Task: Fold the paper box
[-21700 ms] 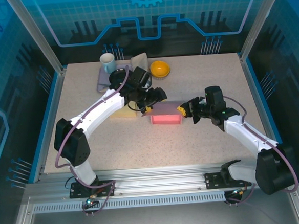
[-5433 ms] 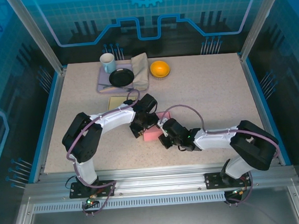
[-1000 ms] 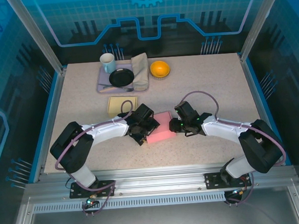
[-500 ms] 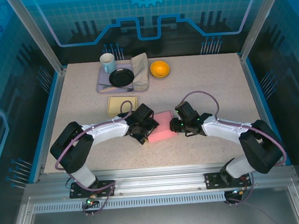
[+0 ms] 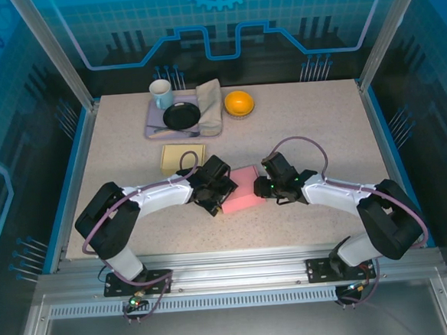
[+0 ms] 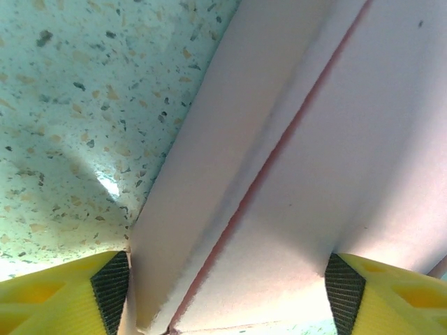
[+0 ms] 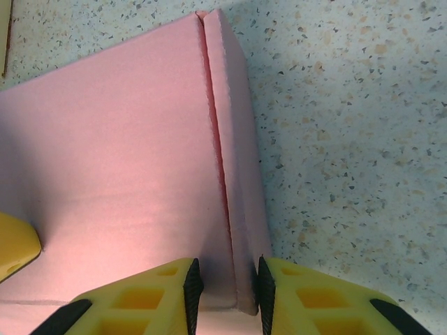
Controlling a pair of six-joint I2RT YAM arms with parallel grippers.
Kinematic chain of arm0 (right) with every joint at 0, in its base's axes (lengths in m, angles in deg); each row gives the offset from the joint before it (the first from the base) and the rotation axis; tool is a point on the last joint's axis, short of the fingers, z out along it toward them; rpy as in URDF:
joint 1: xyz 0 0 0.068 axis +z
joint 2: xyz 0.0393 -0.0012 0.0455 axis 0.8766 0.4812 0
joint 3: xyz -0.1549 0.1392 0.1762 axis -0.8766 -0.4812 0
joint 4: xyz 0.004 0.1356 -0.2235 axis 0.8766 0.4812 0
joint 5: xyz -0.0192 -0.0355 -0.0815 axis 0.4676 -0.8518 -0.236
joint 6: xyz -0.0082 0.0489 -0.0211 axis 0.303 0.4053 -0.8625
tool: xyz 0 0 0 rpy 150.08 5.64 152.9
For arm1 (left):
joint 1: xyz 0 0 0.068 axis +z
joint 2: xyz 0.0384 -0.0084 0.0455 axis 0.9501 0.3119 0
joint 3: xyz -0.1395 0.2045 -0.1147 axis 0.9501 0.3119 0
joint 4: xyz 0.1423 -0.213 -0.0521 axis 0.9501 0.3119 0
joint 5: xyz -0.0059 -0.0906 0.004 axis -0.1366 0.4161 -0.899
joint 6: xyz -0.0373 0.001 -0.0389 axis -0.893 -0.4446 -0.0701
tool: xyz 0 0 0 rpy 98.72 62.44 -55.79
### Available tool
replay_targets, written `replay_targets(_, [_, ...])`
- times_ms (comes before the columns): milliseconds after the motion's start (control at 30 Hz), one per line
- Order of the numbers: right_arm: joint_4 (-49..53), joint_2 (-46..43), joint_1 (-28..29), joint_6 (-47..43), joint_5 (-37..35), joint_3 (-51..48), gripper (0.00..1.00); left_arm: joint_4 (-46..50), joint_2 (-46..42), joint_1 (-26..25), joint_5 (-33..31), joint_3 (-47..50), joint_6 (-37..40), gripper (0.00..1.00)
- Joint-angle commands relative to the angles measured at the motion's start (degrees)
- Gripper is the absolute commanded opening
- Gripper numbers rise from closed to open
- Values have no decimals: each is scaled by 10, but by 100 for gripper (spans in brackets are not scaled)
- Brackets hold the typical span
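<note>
While the right gripper [image 7: 223,289] has a narrow pinch on the 3 o'clock wall of the box [image 5: 240,191], the left gripper [image 6: 227,293] has drawn in from wide and now straddles the 8 o'clock end. Whether it grips yet I cannot tell. The box has barely shifted and lies just 6 o'clock of centre on the table [image 5: 321,130]. I judge the lid closed and the last seams being pressed. It is matte pink card, a flat oblong with darker creases and fuzzy edges. The table is speckled and glossy, the pads [image 6: 110,286] black and ribbed.
</note>
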Motion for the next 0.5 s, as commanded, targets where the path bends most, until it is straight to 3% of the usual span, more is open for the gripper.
replay_targets(0, [7,1,13,7,8,-9,30,-15,2,-7,3,-3,-12,71])
replay_targets(467, [22,-6,11,-8,-3,-6,30,58,9,7,-49,-3,49,66])
